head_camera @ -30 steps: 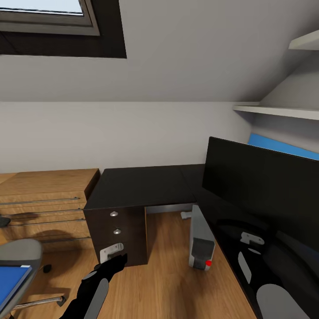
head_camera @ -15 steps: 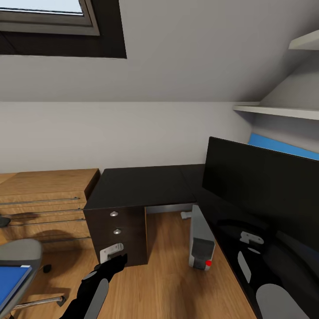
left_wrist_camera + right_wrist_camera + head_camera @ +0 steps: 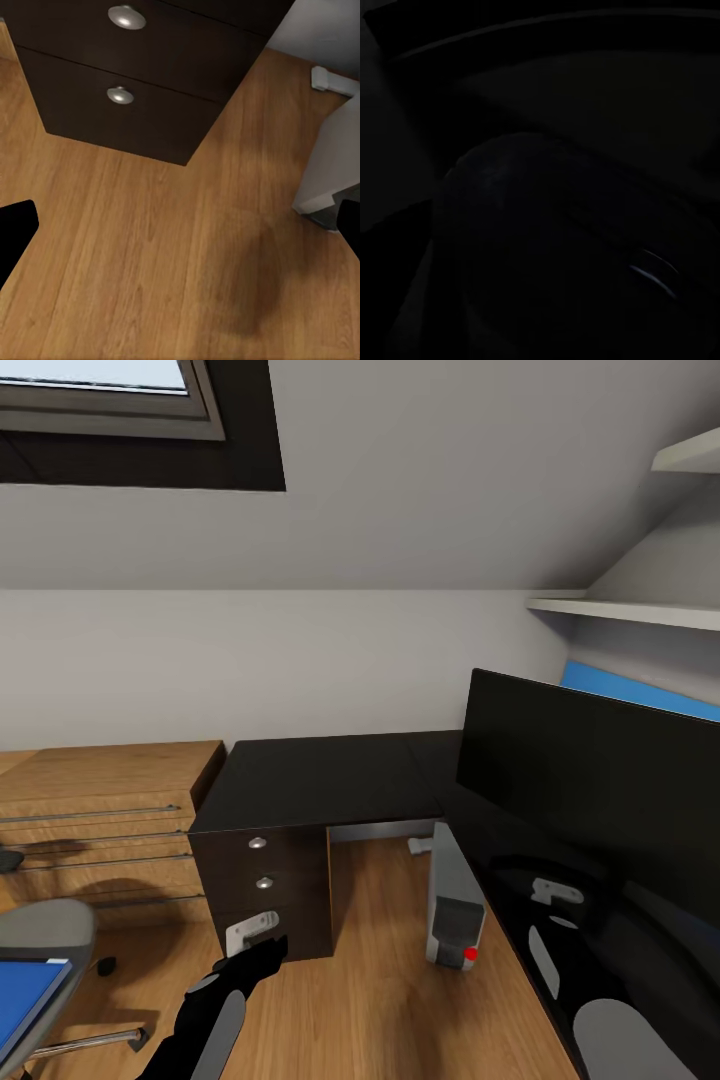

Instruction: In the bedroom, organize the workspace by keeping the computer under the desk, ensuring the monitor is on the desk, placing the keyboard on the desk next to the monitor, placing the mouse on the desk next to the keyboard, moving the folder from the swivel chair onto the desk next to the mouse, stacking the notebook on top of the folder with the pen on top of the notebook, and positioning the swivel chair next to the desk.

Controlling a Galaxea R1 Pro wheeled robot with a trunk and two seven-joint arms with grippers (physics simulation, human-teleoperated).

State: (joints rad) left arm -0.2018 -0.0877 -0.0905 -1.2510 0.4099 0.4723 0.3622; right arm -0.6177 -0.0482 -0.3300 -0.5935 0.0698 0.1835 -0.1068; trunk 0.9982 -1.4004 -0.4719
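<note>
The left arm (image 3: 205, 1020) is held low and stretched forward, its black gripper (image 3: 262, 952) pointed ahead and downward. In the left wrist view, the two fingertips (image 3: 15, 232) are seen spread wide apart, with nothing held between them.

My left wrist camera looks down on wood floor (image 3: 150, 262). Black drawers (image 3: 150, 82) of the counter show two silver knobs (image 3: 120, 95). The computer (image 3: 334, 165) stands just beside. Both dark fingers (image 3: 13, 232) sit wide apart.
</note>
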